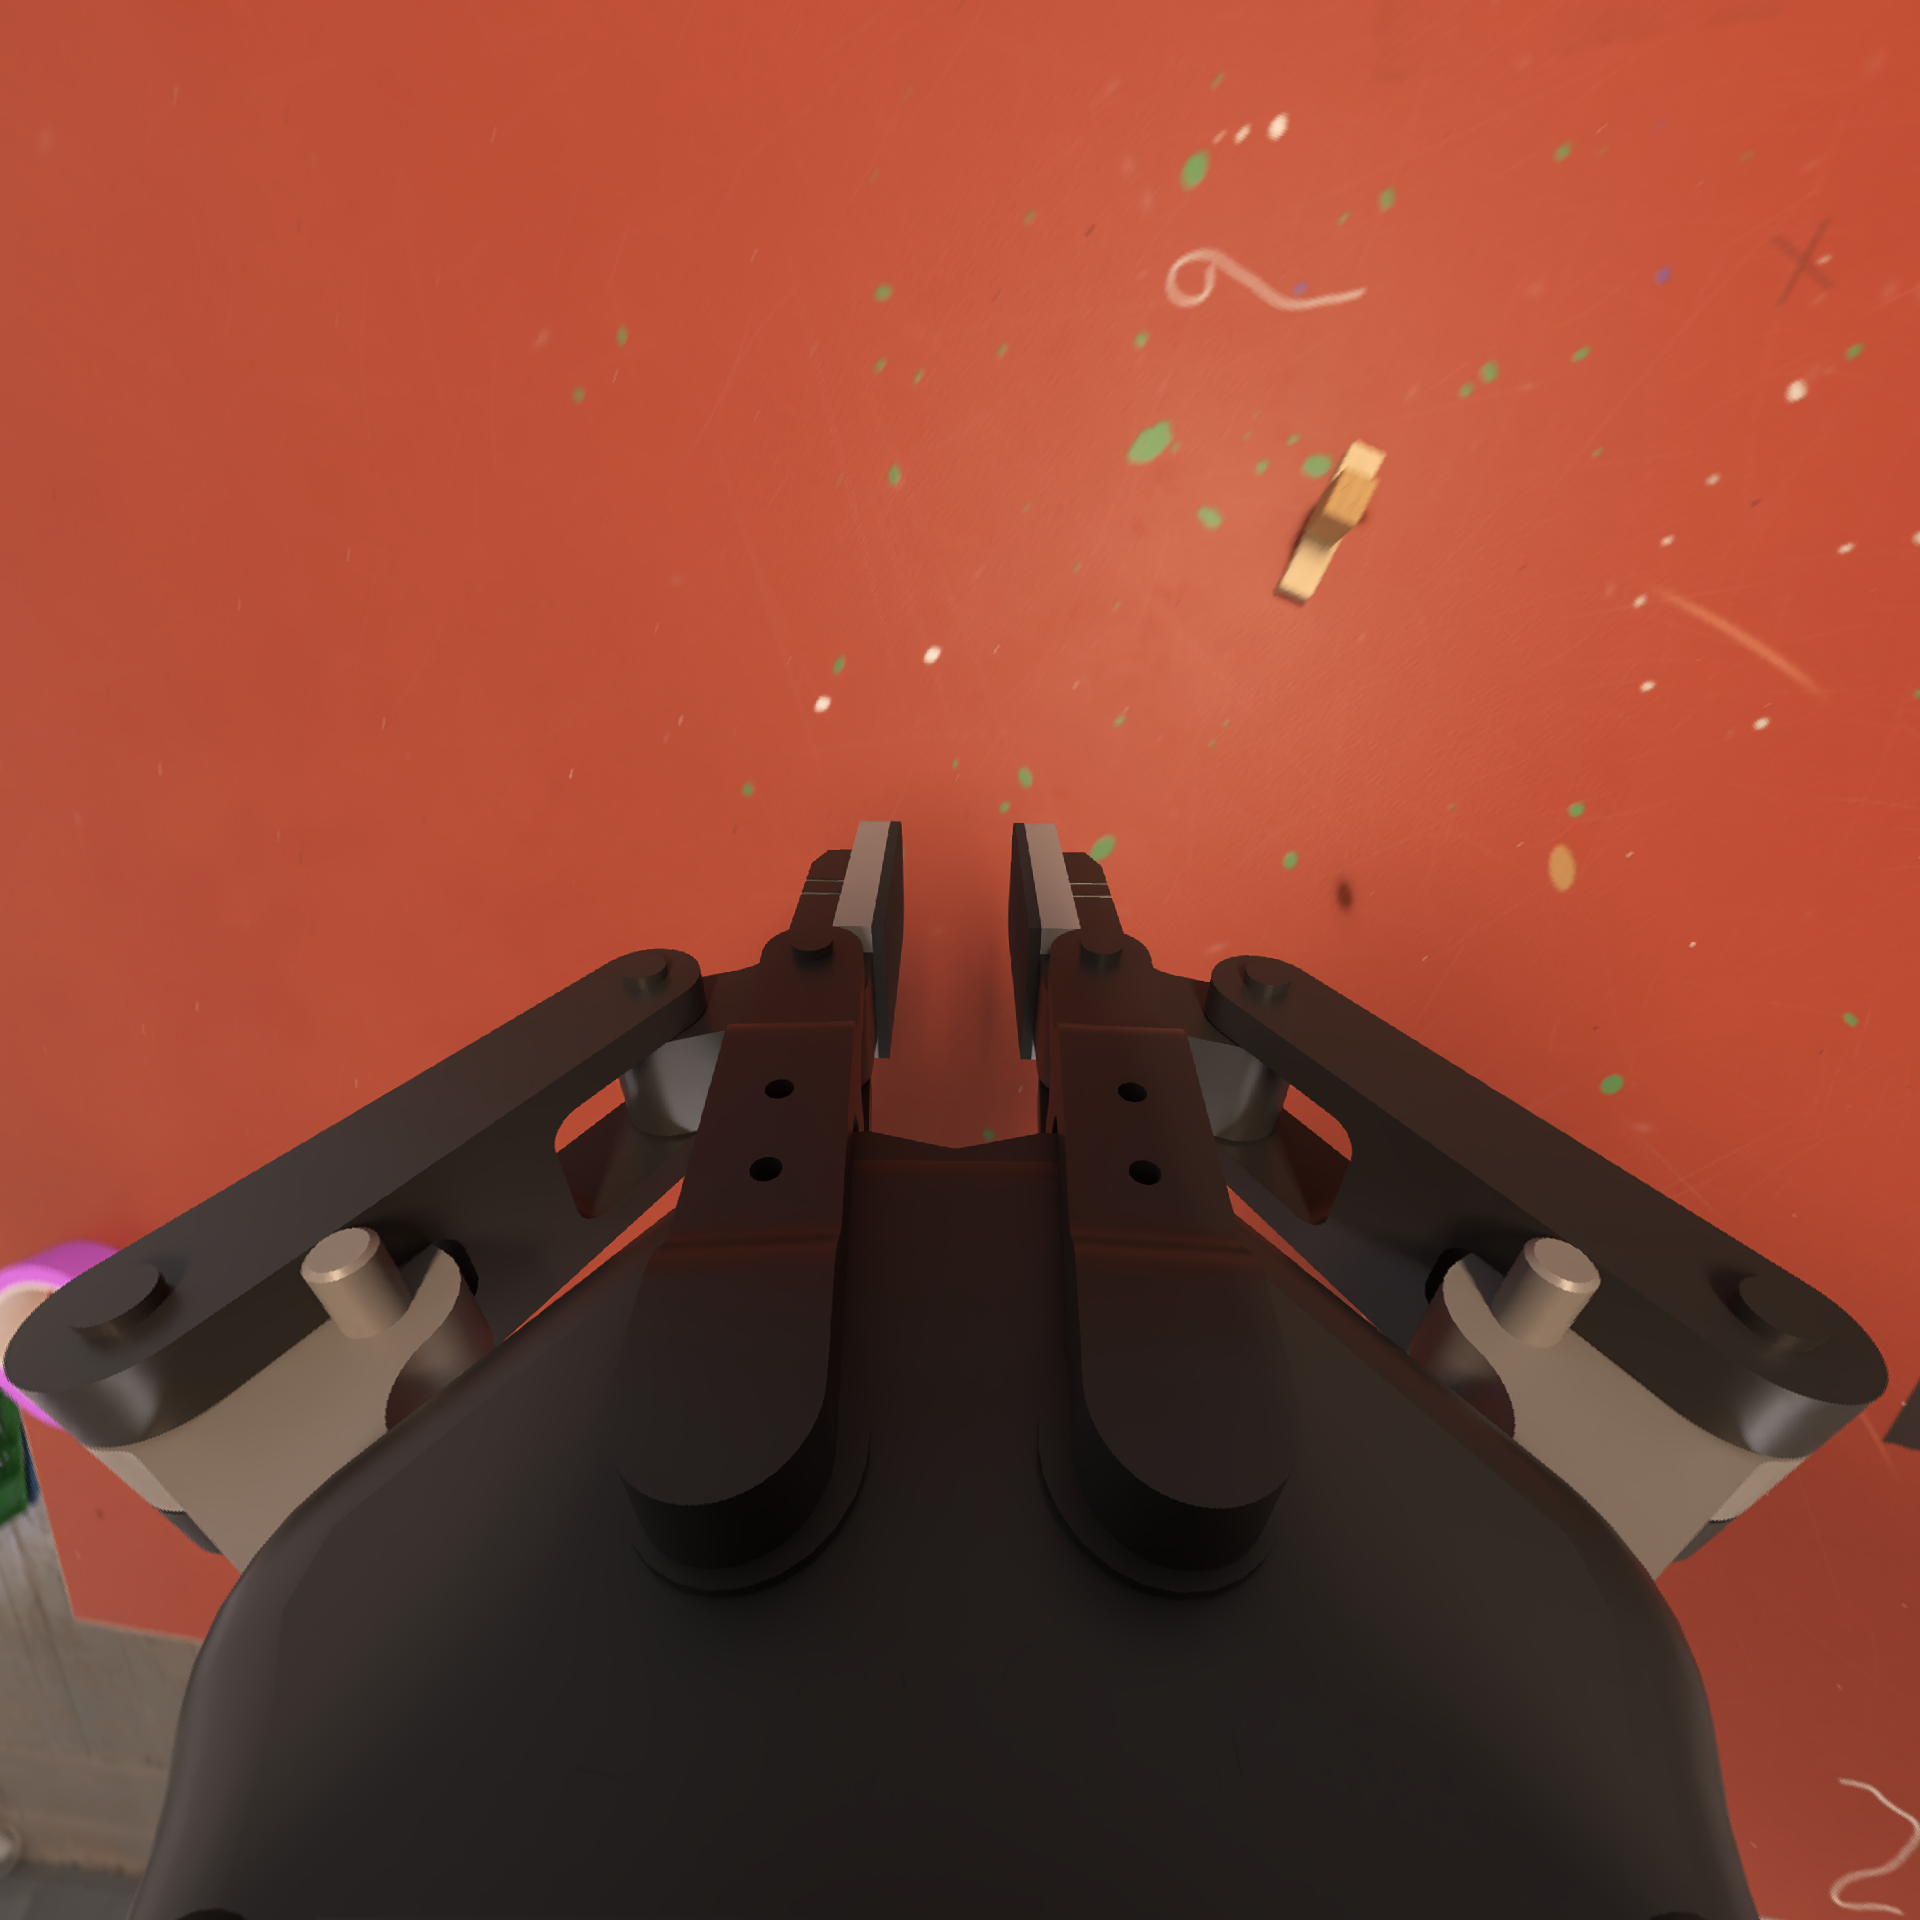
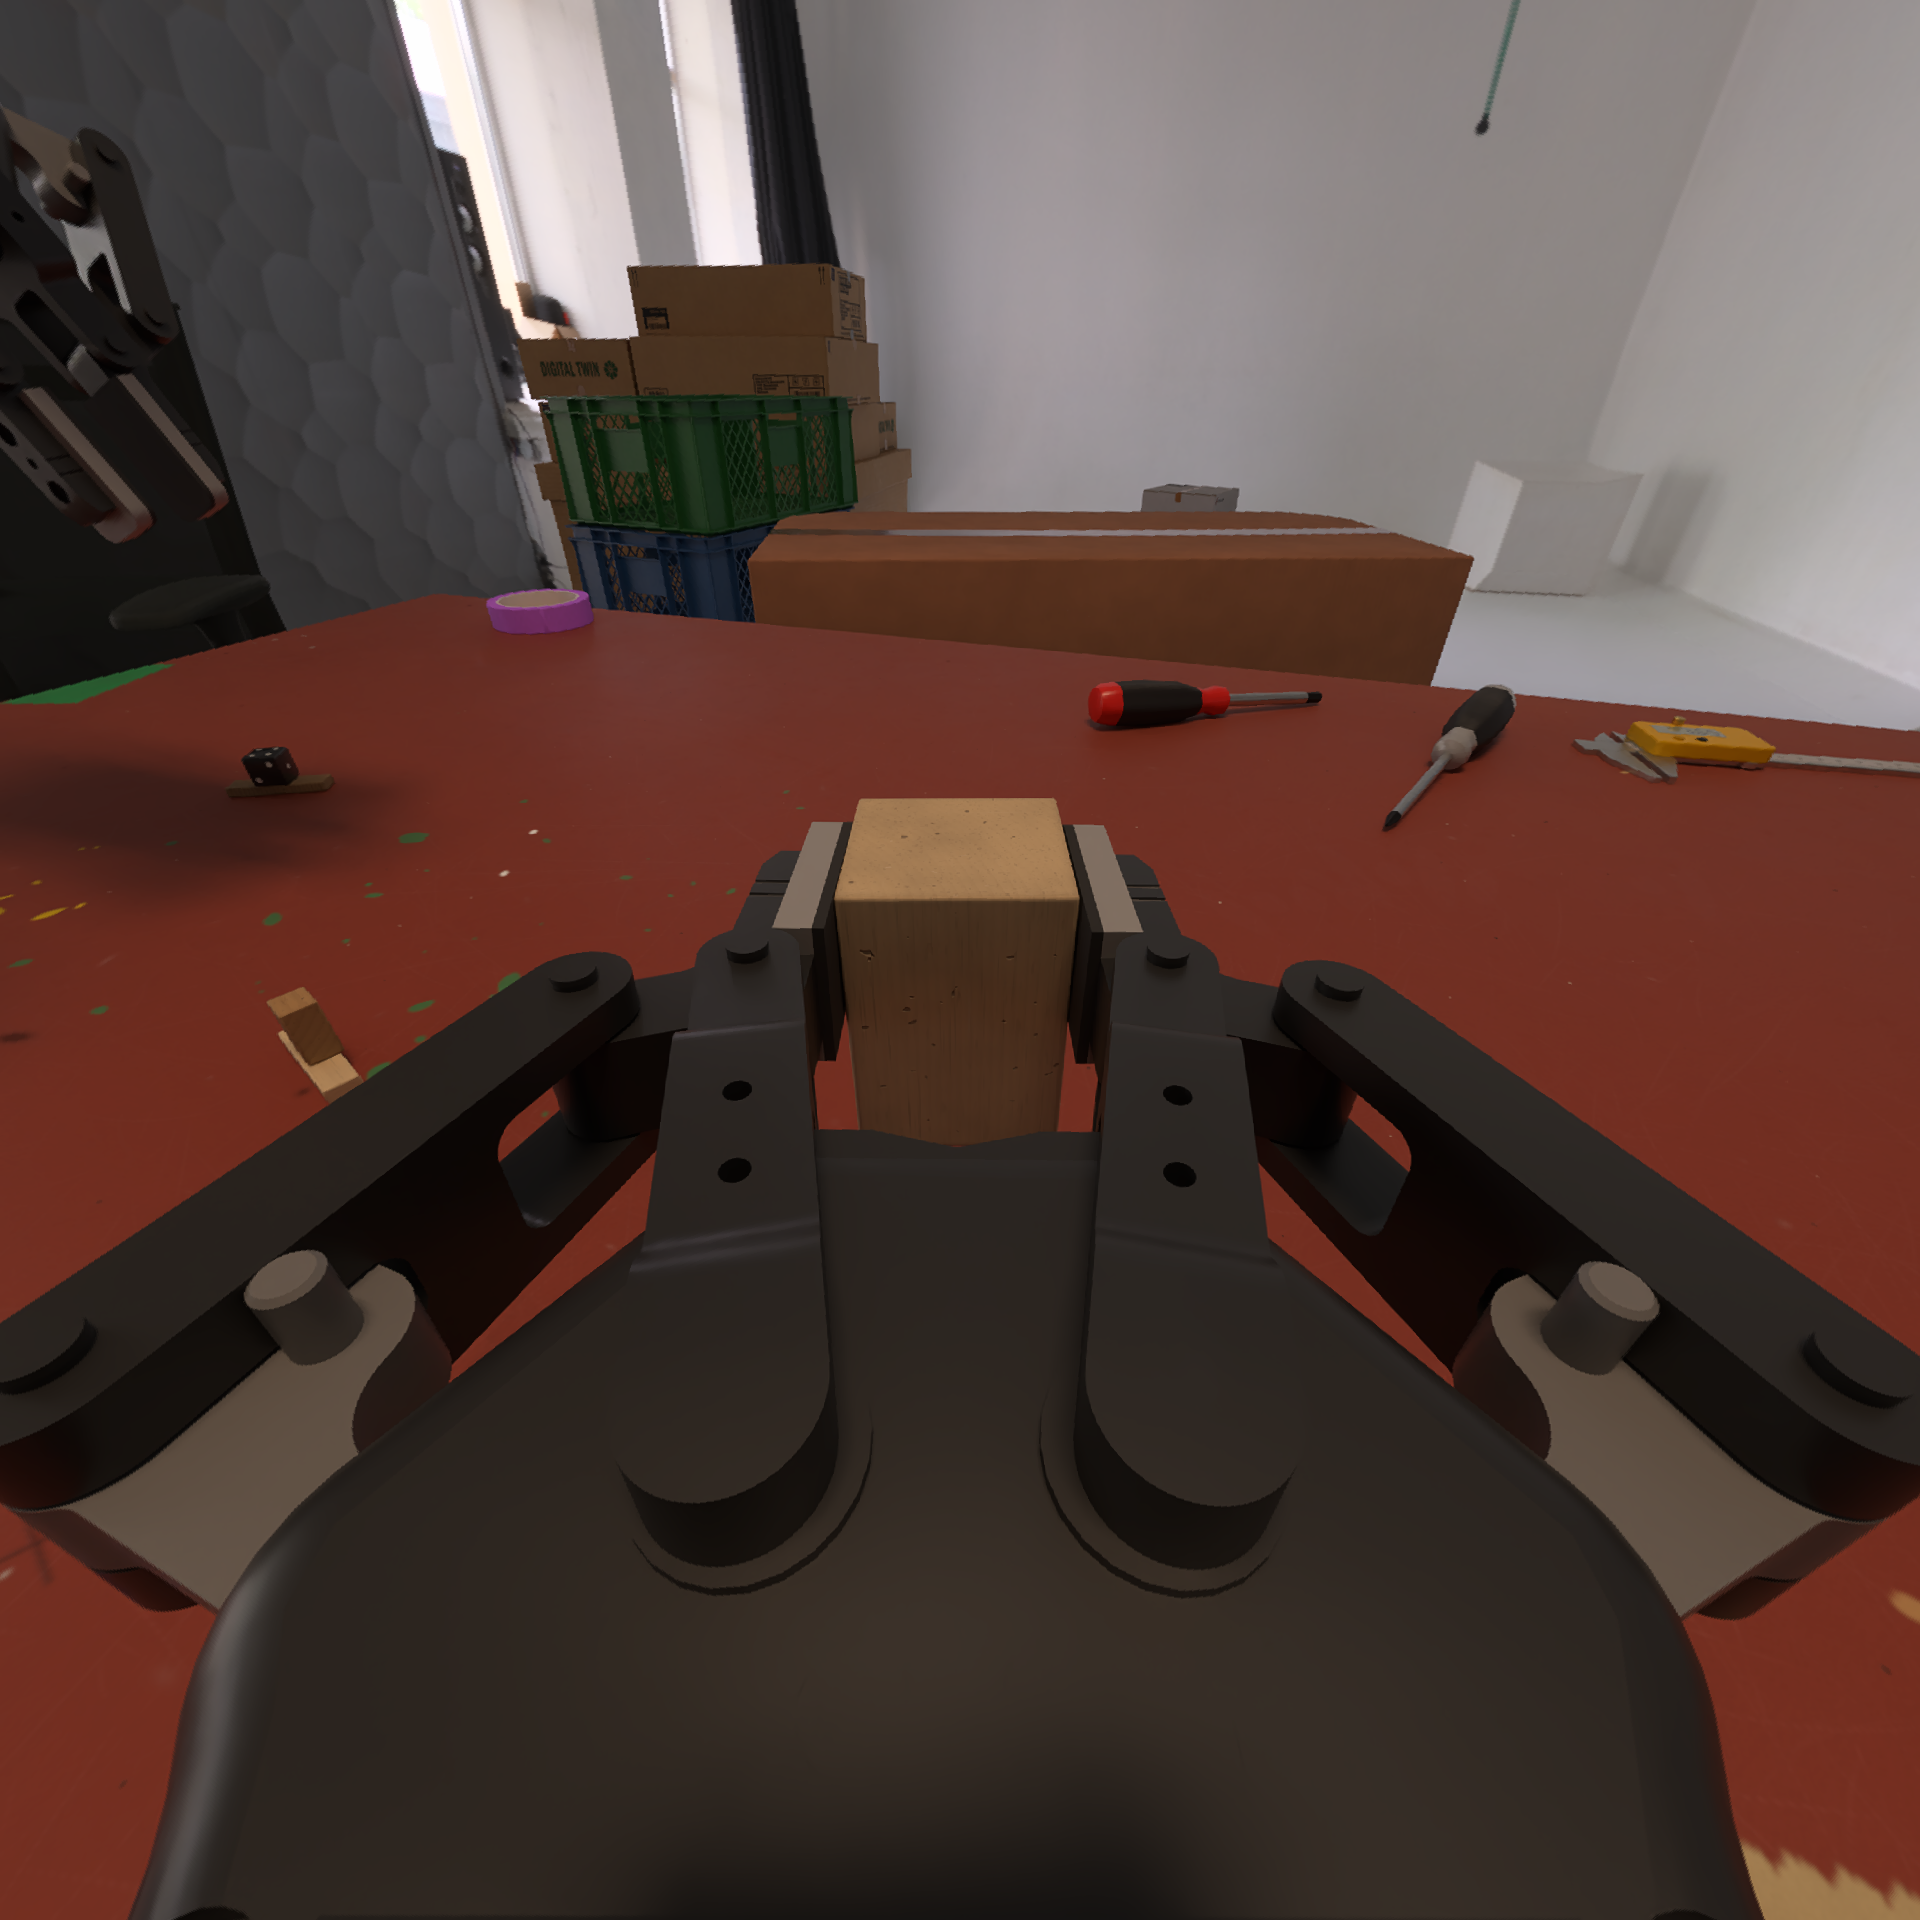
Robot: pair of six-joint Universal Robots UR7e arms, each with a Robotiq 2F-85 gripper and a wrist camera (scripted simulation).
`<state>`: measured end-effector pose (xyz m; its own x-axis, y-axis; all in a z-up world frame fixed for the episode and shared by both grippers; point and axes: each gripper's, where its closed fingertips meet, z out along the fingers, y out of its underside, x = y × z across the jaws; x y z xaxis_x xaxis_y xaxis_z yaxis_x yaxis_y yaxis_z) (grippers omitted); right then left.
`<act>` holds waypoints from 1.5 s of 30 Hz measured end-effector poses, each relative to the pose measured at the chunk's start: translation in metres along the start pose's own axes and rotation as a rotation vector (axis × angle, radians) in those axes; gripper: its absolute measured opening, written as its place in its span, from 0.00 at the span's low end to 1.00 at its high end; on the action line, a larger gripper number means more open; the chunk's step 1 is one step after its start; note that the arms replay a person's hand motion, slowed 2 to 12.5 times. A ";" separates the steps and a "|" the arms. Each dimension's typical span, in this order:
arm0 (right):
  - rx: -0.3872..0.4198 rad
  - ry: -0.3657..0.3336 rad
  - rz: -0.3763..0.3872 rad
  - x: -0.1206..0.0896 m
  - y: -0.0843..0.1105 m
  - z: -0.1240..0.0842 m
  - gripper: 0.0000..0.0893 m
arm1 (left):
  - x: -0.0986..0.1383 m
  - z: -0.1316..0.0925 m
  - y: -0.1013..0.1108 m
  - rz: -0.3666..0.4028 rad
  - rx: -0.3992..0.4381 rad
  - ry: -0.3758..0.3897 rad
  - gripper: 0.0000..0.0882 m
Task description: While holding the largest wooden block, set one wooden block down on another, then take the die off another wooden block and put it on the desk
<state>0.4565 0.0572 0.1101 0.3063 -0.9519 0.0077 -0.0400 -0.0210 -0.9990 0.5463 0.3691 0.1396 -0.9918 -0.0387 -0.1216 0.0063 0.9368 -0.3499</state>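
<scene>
My right gripper (image 2: 956, 873) is shut on the largest wooden block (image 2: 954, 966), a tall pale one, and holds it above the red desk (image 2: 935, 727). A small wooden block (image 2: 303, 1023) lies on a flat wooden block (image 2: 335, 1075) at the left; this pair also shows in the left wrist view (image 1: 1335, 520). A black die (image 2: 270, 765) sits on a thin wooden block (image 2: 281, 787) farther back left. My left gripper (image 1: 957, 883) hangs high over the desk, its jaws a little apart with nothing between them. It also shows at the upper left of the right wrist view (image 2: 135, 457).
A purple tape roll (image 2: 540, 610) lies at the desk's far edge. A red-and-black screwdriver (image 2: 1195, 701), a black screwdriver (image 2: 1455, 748) and a yellow caliper (image 2: 1704, 746) lie at the back right. Cardboard boxes (image 2: 1101, 592) and crates (image 2: 701, 462) stand beyond the desk.
</scene>
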 end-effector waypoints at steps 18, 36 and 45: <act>0.000 0.002 -0.002 0.000 0.000 0.000 0.38 | -0.039 0.027 0.105 -0.243 -0.295 0.076 0.32; -0.001 0.004 0.000 0.001 0.000 0.000 0.38 | -0.043 0.063 0.147 -0.420 -0.444 0.098 0.32; 0.004 0.006 0.006 0.001 -0.001 0.000 0.38 | -0.047 0.071 0.150 -0.481 -0.443 0.081 0.31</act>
<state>0.4567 0.0560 0.1107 0.2999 -0.9540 0.0023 -0.0381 -0.0144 -0.9992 0.6030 0.4870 0.0269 -0.8775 -0.4787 0.0297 -0.4759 0.8767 0.0697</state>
